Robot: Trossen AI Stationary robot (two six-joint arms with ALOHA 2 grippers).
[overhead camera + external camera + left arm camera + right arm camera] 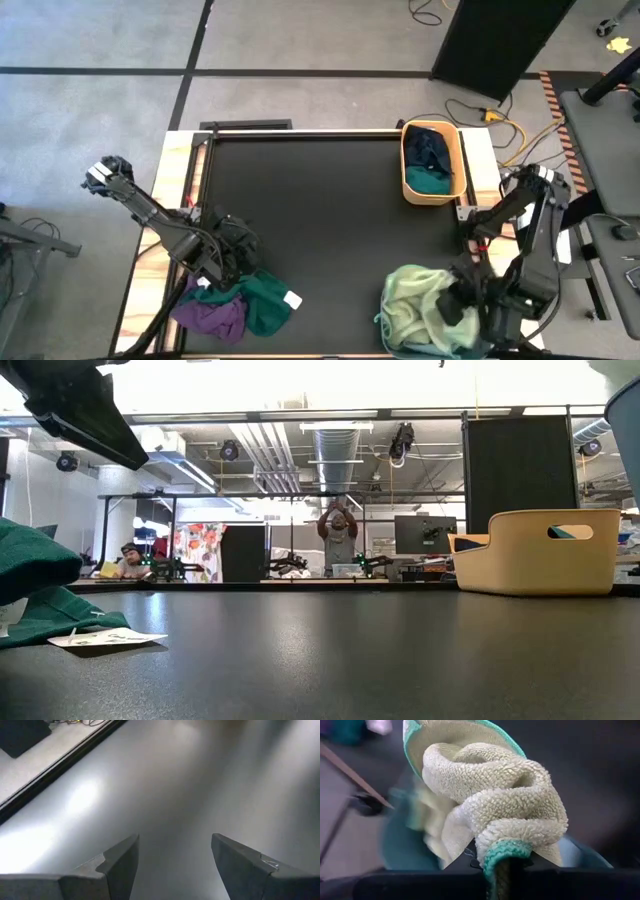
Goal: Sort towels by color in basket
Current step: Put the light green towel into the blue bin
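Observation:
A pale yellow-green towel (415, 305) with a teal hem is bunched at the table's near right, and my right gripper (457, 300) is shut on it. The right wrist view is filled by that towel (495, 785). A teal green towel (265, 300) and a purple towel (212, 315) lie heaped at the near left; the teal one (30, 585) also shows in the low view. My left gripper (235, 250) hovers open just beyond that heap, over bare table (172, 855). Navy and teal towels (428, 155) lie in the basket (455, 165). My right gripper (502, 865) pinches a bunched fold of the pale yellow-green towel at its teal-hemmed edge (500, 851), several layers thick. The cloth bulges out past the fingers in a rolled knot. The fingers themselves are partly hidden behind it. Whether the towel's lower part lies on the table, I cannot tell.
The tan basket (535, 550) stands at the table's far right corner. A white label (105, 638) lies on the table beside the teal towel. The black table top (330, 220) is bare across its middle. A person stands in the room beyond.

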